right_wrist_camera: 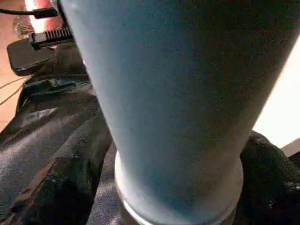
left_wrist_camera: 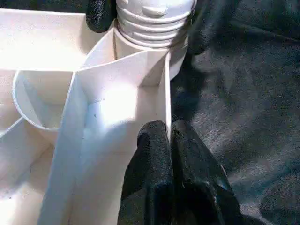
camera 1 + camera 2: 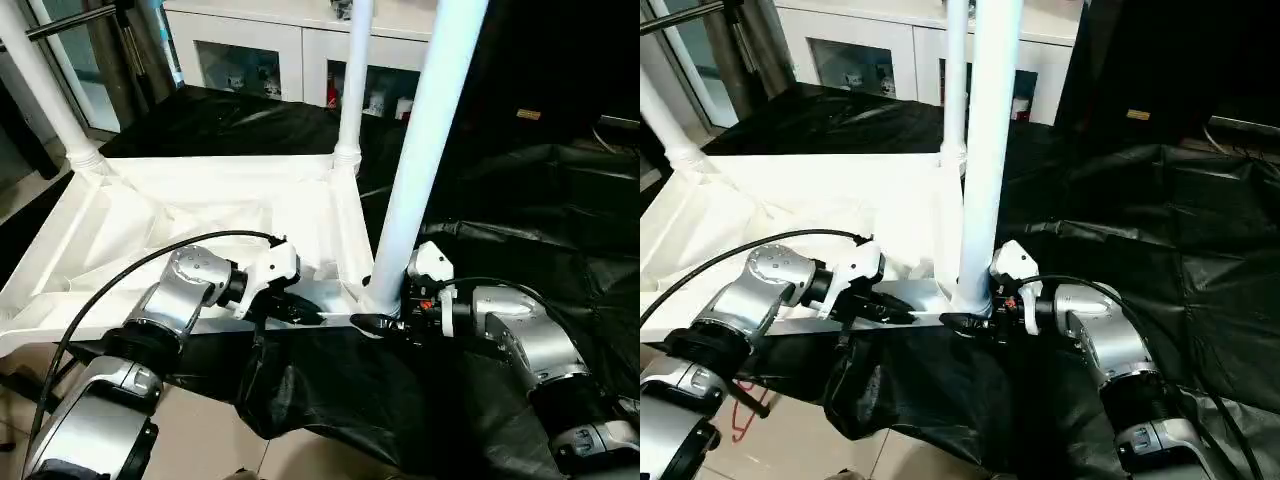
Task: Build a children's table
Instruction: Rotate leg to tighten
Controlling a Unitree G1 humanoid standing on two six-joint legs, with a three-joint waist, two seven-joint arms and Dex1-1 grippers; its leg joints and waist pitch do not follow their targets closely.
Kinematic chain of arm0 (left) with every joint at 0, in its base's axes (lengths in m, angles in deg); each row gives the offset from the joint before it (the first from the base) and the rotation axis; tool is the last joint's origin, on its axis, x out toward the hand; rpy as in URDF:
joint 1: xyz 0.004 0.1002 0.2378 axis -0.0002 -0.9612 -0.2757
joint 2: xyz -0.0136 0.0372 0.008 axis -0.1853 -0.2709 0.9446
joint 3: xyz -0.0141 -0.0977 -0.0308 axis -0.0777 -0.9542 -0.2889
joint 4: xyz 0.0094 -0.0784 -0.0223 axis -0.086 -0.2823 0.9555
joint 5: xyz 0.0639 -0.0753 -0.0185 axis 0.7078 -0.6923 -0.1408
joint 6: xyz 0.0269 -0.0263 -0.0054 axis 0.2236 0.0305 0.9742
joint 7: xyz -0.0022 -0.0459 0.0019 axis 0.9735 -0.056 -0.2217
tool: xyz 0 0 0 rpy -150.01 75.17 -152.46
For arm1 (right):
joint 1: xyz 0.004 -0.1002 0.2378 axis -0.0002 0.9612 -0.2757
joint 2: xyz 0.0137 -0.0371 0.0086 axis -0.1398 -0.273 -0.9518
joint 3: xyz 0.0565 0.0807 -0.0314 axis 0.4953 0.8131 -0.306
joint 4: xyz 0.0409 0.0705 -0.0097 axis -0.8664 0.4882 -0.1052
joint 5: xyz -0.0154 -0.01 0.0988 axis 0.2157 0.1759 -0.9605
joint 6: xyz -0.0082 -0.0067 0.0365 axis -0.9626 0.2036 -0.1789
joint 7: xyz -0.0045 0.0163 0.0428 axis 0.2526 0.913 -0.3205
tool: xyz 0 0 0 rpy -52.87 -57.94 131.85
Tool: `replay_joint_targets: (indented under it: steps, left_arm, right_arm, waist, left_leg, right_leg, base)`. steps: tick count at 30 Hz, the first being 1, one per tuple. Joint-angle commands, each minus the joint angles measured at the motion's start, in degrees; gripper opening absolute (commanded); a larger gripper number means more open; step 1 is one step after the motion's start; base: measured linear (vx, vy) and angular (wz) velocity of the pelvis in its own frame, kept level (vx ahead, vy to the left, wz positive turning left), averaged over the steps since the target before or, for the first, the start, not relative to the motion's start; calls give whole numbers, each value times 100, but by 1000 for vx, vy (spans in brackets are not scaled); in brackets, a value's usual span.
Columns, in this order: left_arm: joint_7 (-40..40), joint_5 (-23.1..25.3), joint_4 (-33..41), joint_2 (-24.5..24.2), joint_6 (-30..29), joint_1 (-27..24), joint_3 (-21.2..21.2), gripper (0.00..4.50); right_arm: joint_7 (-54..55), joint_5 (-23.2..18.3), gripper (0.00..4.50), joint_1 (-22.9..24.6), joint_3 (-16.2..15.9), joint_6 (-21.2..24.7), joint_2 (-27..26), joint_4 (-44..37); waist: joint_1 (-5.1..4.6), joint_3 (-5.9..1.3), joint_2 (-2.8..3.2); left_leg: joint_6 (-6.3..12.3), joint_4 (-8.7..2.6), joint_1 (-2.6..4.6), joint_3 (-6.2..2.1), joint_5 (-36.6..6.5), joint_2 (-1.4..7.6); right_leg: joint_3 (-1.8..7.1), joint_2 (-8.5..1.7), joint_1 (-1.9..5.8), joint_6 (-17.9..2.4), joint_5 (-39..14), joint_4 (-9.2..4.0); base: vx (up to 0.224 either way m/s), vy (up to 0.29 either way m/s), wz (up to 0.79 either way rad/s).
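1. Black cloth [image 3: 520, 200] is spread over the floor here, with a white glass-fronted cabinet [image 3: 270, 50] at the back of the room behind it.
2. The tabletop [image 3: 150, 220] lies upside down on that cloth, ribbed underside up, so the corner sockets face the ceiling.
3. Three legs are standing up out of it. The far left leg [image 3: 40, 90] and the far right leg [image 3: 350, 90] are at the two corners on the cabinet side.
4. The near right leg [image 3: 420, 150] stands in the corner closest to me, on the side away from the cabinet, leaning a little.
5. My right gripper [image 3: 385, 318] is at the very foot of that near right leg, black fingers wrapped around its base just where it meets the socket, so that hand is holding the leg.
6. My left gripper [image 2: 168, 154] is pinched narrow onto the tabletop's thin edge wall, one finger on each side of it, just beside the same corner socket. You can see the leg's ridged collar [image 2: 154, 21] sitting in the socket right ahead of my fingertips.
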Motion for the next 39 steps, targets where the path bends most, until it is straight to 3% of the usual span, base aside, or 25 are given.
replay_joint_targets:
  steps: [1,7,10,14,15,16,18,20,21,24,25,27,29,31,33,35,36,39]
  left_arm:
    - [-208,-109,219,27,8,0,113,0]
    - [-175,-125,250,39,-28,-27,107,0]
    - [59,-110,202,154,-129,-2,55,0]
    - [933,53,-63,472,-251,159,-54,0]
    - [1273,99,-163,606,-309,234,-98,0]
    - [1639,140,-278,752,-390,325,-154,0]
    - [2307,200,-515,1007,-517,531,-264,0]
    - [2874,211,-718,1242,-585,722,-375,0]
    - [3030,206,-768,1309,-606,771,-410,0]
    - [3385,157,-881,1585,-618,929,-475,0]
    - [3398,149,-895,1646,-601,953,-482,0]
    - [3296,154,-878,1695,-532,950,-461,0]
    - [3025,151,-774,1671,-431,883,-388,0]
    - [2726,118,-668,1593,-354,801,-317,0]
    - [2436,77,-580,1492,-220,714,-250,0]
    - [2061,41,-456,1328,-137,603,-172,0]
    - [1823,13,-401,1236,-79,550,-145,0]
    - [1568,-19,-321,1113,-80,490,-136,0]
  right_arm:
    - [-92,-52,341,59,-73,106,19,-128]
    - [-128,-111,286,105,-95,178,10,-192]
    - [120,-59,281,105,-66,128,-102,-102]
    - [1176,167,278,-47,123,-96,-503,410]
    - [1679,246,278,-109,208,-119,-690,618]
    - [2185,308,277,-169,301,-123,-891,829]
    - [2839,315,277,-240,435,-55,-1229,1095]
    - [3371,289,277,-311,553,-33,-1538,1313]
    - [3516,284,277,-334,587,-40,-1625,1377]
    - [3951,315,277,-463,617,-17,-1978,1599]
    - [3972,331,277,-492,602,-81,-2049,1639]
    - [3908,328,333,-536,612,-158,-2102,1673]
    - [3697,267,352,-551,640,-146,-2068,1616]
    - [3394,275,356,-517,545,-151,-1932,1472]
    - [3097,342,394,-461,390,-221,-1751,1339]
    - [2585,303,394,-362,249,-225,-1491,1111]
    - [2287,275,394,-311,171,-255,-1334,994]
    - [1883,217,394,-239,119,-255,-1123,832]
  waist:
    - [-15,-383,16]
    - [32,-385,1]
    - [31,-384,-24]
    - [-13,-359,-37]
    - [-21,-364,-49]
    - [-48,-346,-36]
    - [-104,-348,-52]
    - [-130,-344,-47]
    - [-128,-351,-55]
    - [-135,-346,-2]
    - [-138,-354,-23]
    - [-135,-348,-15]
    - [-137,-351,-23]
    - [-141,-360,-19]
    - [-136,-369,-23]
    - [-125,-378,-33]
    - [-128,-398,-26]
    - [-111,-404,-27]
  left_leg:
    - [354,-383,42,-100,-857,269]
    - [341,-380,47,-98,-826,268]
    - [341,-377,37,-96,-795,261]
    - [212,-386,62,-102,-946,237]
    - [188,-395,57,-116,-947,231]
    - [145,-397,71,-106,-953,232]
    - [68,-408,72,-129,-1066,206]
    - [88,-396,94,-115,-1081,198]
    - [125,-399,79,-125,-1068,192]
    - [174,-403,80,-126,-1100,190]
    - [178,-401,69,-126,-1092,189]
    - [206,-404,66,-126,-1124,194]
    - [232,-408,53,-131,-1126,196]
    - [274,-409,35,-136,-1105,199]
    - [322,-399,37,-129,-1014,205]
    - [389,-393,19,-135,-913,211]
    - [475,-381,-4,-136,-735,224]
    - [563,-358,-1,-110,-587,232]
  right_leg:
    - [289,-477,309,-1387,-989,-360]
    - [289,-482,309,-1344,-1038,-358]
    - [290,-486,317,-1317,-1073,-361]
    - [294,-497,275,-1212,-1546,-420]
    - [291,-498,299,-1134,-1683,-432]
    - [304,-495,251,-1114,-1754,-450]
    - [283,-491,279,-1035,-2011,-470]
    - [299,-486,248,-1031,-2047,-496]
    - [290,-488,276,-1014,-2045,-498]
    - [288,-483,263,-1004,-2021,-505]
    - [286,-485,275,-998,-1981,-511]
    - [287,-486,274,-1011,-1942,-510]
    - [287,-489,289,-1012,-1912,-504]
    - [289,-492,309,-1039,-1795,-485]
    - [295,-495,310,-1092,-1589,-469]
    - [291,-498,344,-1154,-1386,-436]
    - [292,-494,361,-1253,-1020,-379]
    - [289,-473,357,-1401,-606,-332]
  base:
    - [0,0,0]
    - [0,0,0]
    - [0,0,0]
    - [0,0,0]
    - [0,0,0]
    - [0,0,0]
    - [0,0,0]
    - [0,0,0]
    - [0,0,0]
    - [0,0,0]
    - [0,0,0]
    - [0,0,0]
    - [0,0,0]
    - [0,0,0]
    - [0,0,0]
    - [0,0,0]
    - [0,0,0]
    - [0,0,0]
